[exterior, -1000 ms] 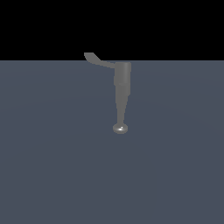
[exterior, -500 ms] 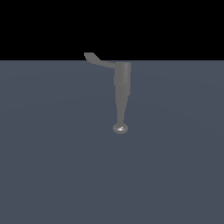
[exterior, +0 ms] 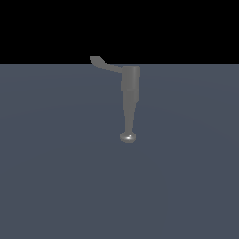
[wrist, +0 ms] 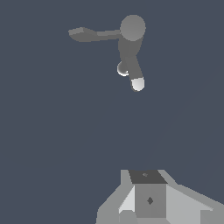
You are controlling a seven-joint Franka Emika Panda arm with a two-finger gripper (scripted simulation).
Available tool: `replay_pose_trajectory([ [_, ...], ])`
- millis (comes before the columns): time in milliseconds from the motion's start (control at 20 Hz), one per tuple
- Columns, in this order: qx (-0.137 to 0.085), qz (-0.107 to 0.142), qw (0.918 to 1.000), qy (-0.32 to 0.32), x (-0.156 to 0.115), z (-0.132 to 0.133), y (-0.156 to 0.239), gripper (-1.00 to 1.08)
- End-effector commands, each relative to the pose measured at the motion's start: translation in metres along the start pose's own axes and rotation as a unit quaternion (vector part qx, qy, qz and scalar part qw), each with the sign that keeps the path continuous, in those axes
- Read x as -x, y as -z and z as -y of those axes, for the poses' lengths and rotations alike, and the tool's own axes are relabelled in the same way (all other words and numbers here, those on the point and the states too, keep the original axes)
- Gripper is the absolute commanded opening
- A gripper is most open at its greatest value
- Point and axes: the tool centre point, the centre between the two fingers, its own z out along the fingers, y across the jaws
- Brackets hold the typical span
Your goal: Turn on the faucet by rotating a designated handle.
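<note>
Plain dark grey-blue tabletop (exterior: 56,177) is seen filling the lower scene, with black background above it. No change is noted between the earlier exterior pictures and the present one: the faucet (exterior: 130,91) is found in the same place and the handle (exterior: 105,65) at the same angle, pointing to the exterior view's left. It is judged that turning has not begun and the approach is in hand.

The faucet is placed near the middle of the tabletop, thick body at the far end, the stem tapering to a shiny knob (exterior: 128,137).

In the wrist view only part of the hand (wrist: 148,199) is shown, well apart from the faucet; nothing is seen held, and how far it is open cannot be told.

Bare surface is recorded on all sides of the faucet, so room beside the handle is judged ample; no tabletop edge besides the far horizon line is visible
</note>
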Motion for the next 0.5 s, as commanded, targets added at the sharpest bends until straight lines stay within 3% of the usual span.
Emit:
replay_pose_trajectory([
  [0,-0.003,0.0,0.9995,-0.031,-0.012,0.004,-0.003,-1.0],
  [450,-0.009,0.001,0.9897,-0.143,-0.055,0.018,-0.016,-1.0],
])
